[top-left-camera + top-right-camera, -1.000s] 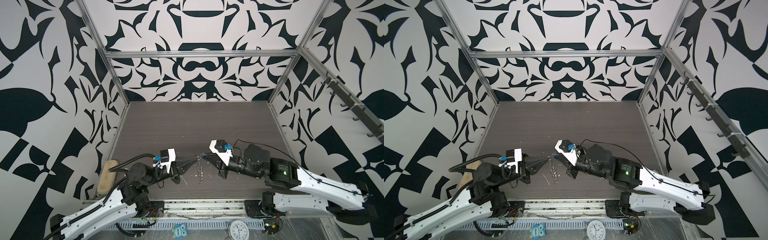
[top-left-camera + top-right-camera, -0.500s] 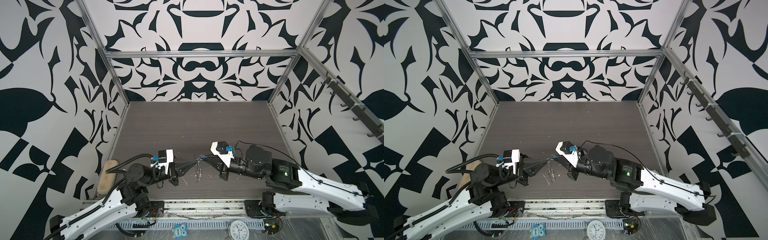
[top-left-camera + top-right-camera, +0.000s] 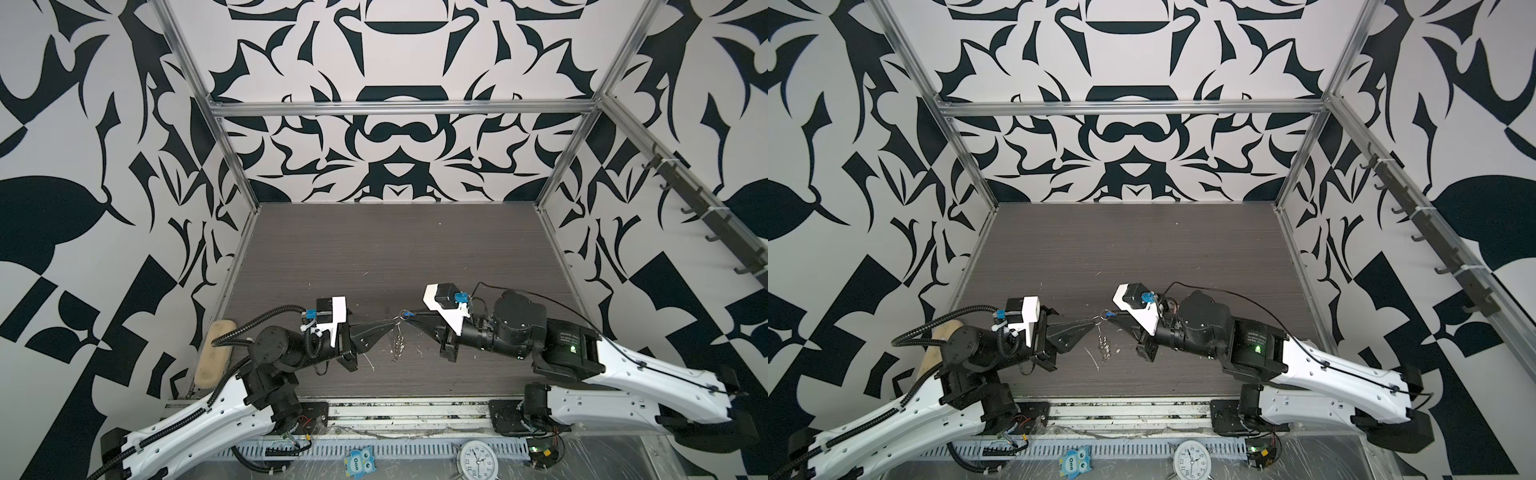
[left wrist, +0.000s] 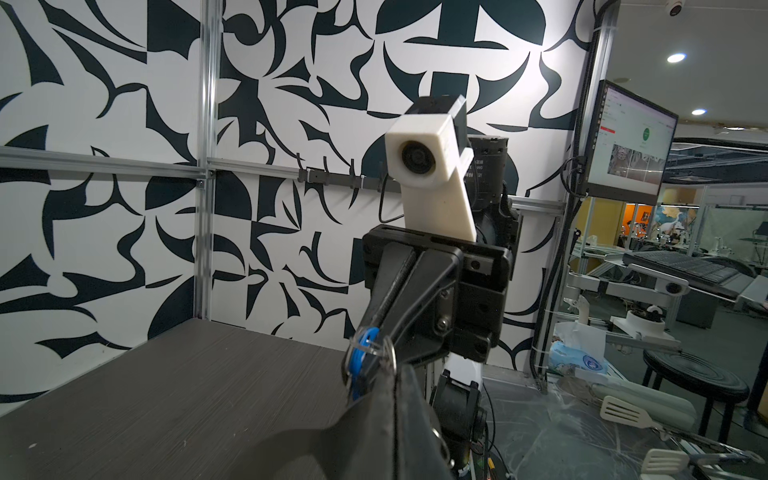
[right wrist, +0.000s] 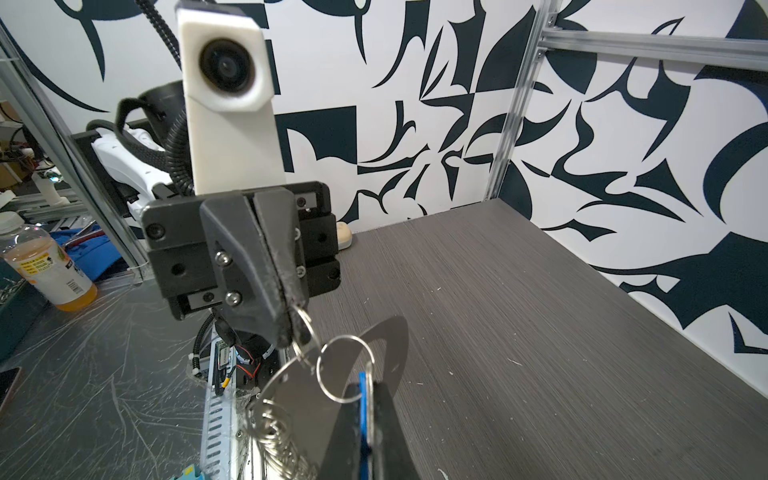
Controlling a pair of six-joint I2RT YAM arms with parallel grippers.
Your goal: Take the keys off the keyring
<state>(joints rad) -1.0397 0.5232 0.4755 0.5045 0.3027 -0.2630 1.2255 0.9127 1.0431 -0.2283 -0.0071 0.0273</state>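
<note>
In both top views my two grippers meet tip to tip above the front middle of the dark table. The keyring [image 5: 299, 399], a silver wire ring with a row of small silver rings [image 5: 274, 436], hangs between them, above the table [image 3: 399, 343] [image 3: 1102, 345]. My left gripper [image 3: 392, 323] [image 3: 1093, 321] [image 5: 291, 328] [image 4: 392, 372] is shut on one small ring of the keyring. My right gripper [image 3: 410, 316] [image 3: 1111, 315] [image 5: 365, 390] [image 4: 370, 345] is shut on the blue key [image 5: 363, 401] [image 4: 359, 361], whose split ring [image 5: 345, 368] meets the ring at my left fingertips. No other key shows.
A tan pad [image 3: 214, 353] lies at the table's left edge. In front of the table's front rail are an owl toy [image 3: 359, 461] and a clock [image 3: 478, 459]. A hook rail [image 3: 706, 216] runs along the right wall. A juice bottle [image 5: 45, 266] stands outside the frame.
Both grips hold as before. The arms and the hanging keyring have shifted only slightly.
</note>
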